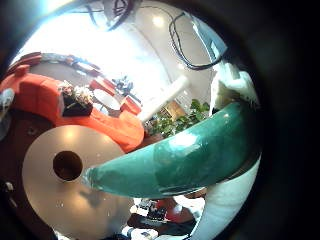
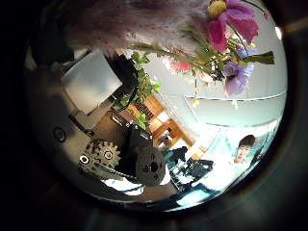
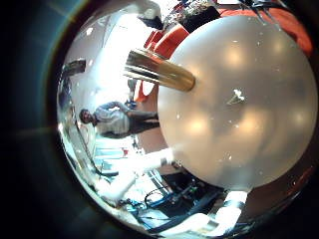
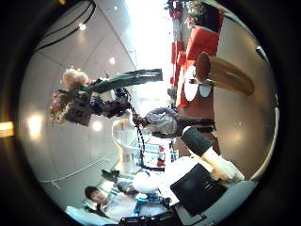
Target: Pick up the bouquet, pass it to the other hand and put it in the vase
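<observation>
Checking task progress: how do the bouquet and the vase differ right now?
The bouquet is gripped by the left robot hand, in the air; the vase stands on the round table, untouched. The bouquet carries flowers; the vase's mouth is empty.

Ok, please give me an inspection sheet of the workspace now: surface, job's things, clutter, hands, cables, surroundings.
surface: round table, bearing the vase, a small white sprig and tiny bits.
job's things: bouquet held in the air, not yet in the vase; vase standing on the table.
clutter: a small white sprig and tiny bits on the table.
hands: left hand curled round the bouquet; right hand close over the table, grip unclear.
cables: nothing seen on the table.
surroundings: sofa beyond the table.
</observation>
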Robot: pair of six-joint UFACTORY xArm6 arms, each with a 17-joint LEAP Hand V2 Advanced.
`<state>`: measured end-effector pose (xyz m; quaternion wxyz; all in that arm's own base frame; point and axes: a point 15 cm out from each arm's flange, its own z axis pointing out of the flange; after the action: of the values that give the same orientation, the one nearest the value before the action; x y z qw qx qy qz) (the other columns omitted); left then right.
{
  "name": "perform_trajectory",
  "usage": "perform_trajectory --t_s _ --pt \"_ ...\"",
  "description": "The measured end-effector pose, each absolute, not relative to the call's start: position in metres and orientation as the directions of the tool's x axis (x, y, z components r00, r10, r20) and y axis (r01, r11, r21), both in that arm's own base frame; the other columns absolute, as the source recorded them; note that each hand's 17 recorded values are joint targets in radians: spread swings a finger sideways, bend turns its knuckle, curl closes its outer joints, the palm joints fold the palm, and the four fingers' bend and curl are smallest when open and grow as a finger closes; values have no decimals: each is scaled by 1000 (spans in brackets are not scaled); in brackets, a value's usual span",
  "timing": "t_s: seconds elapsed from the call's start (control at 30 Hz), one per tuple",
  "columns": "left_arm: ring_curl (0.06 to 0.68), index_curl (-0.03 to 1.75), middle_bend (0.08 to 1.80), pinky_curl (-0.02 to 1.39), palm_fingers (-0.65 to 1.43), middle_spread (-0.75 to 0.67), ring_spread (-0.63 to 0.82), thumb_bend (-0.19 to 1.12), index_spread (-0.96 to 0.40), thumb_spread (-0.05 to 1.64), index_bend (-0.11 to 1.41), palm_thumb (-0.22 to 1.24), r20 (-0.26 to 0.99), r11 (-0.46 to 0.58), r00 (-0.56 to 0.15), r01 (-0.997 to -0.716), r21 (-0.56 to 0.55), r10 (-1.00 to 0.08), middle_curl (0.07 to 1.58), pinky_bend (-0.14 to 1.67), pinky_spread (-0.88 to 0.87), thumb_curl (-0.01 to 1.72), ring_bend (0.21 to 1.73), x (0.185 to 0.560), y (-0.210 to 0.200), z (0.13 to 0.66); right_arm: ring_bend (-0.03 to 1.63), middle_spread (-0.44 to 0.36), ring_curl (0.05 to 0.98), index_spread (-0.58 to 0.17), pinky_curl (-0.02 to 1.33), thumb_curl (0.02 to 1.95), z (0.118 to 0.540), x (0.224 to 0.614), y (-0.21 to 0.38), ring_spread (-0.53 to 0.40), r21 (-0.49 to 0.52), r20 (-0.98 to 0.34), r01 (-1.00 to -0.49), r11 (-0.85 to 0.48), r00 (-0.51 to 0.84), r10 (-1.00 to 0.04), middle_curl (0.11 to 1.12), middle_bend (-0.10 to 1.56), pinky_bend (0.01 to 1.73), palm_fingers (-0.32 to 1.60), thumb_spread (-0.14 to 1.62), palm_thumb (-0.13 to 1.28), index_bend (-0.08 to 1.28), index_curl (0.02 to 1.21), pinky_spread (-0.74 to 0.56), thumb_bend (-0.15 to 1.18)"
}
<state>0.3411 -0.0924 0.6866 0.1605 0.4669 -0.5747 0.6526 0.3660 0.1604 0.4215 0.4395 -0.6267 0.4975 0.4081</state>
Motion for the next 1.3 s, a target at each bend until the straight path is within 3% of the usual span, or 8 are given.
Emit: perform_trajectory --t_s 0.23,0.43,0.83,1.3 --pt "559 1291 1107 765 1056 -545 -395 20 -859 1122 474 1067 801 -321 -497 -739 -592 -333 1072 1304 -542 932 1511 355 -81 681 548 140 259 -240 382 577 418 366 161 213 -145 -950 -982 -122 173 -259 339 240 623 21 963 797 154 288 445 -23" --pt "559 1337 1097 772 1058 -547 -396 14 -861 1127 446 1067 823 -339 -469 -754 -562 -321 1072 1295 -546 942 1509 370 -71 667 536 138 255 -239 362 575 416 367 157 209 -145 -951 -983 -113 170 -259 341 232 612 42 963 803 155 283 443 -20" --pt "558 1407 1083 786 1068 -554 -397 3 -854 1134 407 1070 827 -355 -461 -751 -557 -321 1079 1278 -554 958 1502 382 -62 650 517 129 248 -231 328 575 410 365 156 206 -128 -954 -986 -110 153 -256 343 220 589 81 962 813 157 280 440 -23" --pt "558 1456 1071 801 1076 -562 -398 -2 -832 1137 380 1071 843 -360 -442 -766 -533 -307 1087 1262 -561 971 1496 392 -57 623 483 108 240 -229 294 580 406 366 157 198 -120 -956 -986 -112 145 -254 351 223 548 141 962 818 160 290 447 -23"
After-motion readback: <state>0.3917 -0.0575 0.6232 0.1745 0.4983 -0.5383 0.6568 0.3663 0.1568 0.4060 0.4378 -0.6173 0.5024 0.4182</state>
